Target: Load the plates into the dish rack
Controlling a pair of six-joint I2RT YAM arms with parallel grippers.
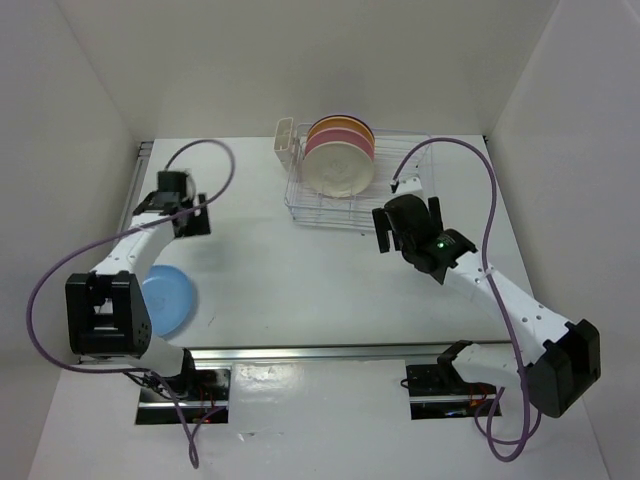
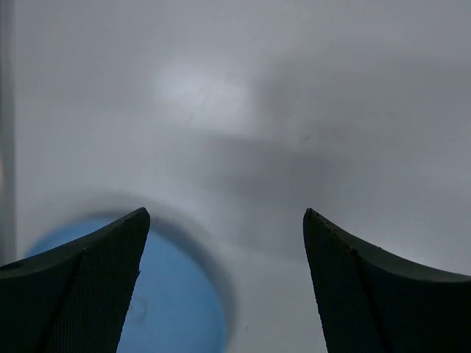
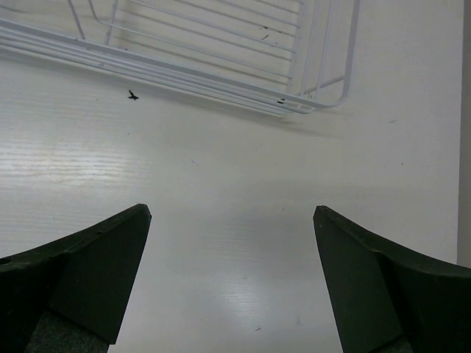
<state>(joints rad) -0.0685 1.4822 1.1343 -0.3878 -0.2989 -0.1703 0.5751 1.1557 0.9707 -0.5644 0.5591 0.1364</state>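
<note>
So here's the situation: four of the plates are standing on edge in the dish rack [image 1: 400, 185], bunched up at the end next to the little cutlery basket [image 1: 285, 140]. The cream plate [image 1: 336, 170] is in front facing the arms, with the pink plate [image 1: 350, 142] behind it, then the yellow-orange plate [image 1: 345, 127], and the purple plate [image 1: 340, 117] is just a thin rim at the very back. The other half of the rack is just bare wire.

The blue plate [image 1: 172, 300] is the odd one out. It's lying flat on the counter [image 1: 300, 270] over on the left side, well apart from the rack, partly tucked under the left arm's base in the top view.

The left claw [image 2: 225, 213] is spread wide with nothing in it, only counter and part of the blue plate showing between the fingers. Its wrist camera catches the blue plate's edge low in the shot, blurry, behind the left finger.

The right claw [image 3: 232, 209] is wide apart too and also empty. It's sitting over the counter just in front of the rack, pointed at the rack's near corner. There's a tiny dark speck [image 3: 133, 94] on the counter right by the rack's edge.
</note>
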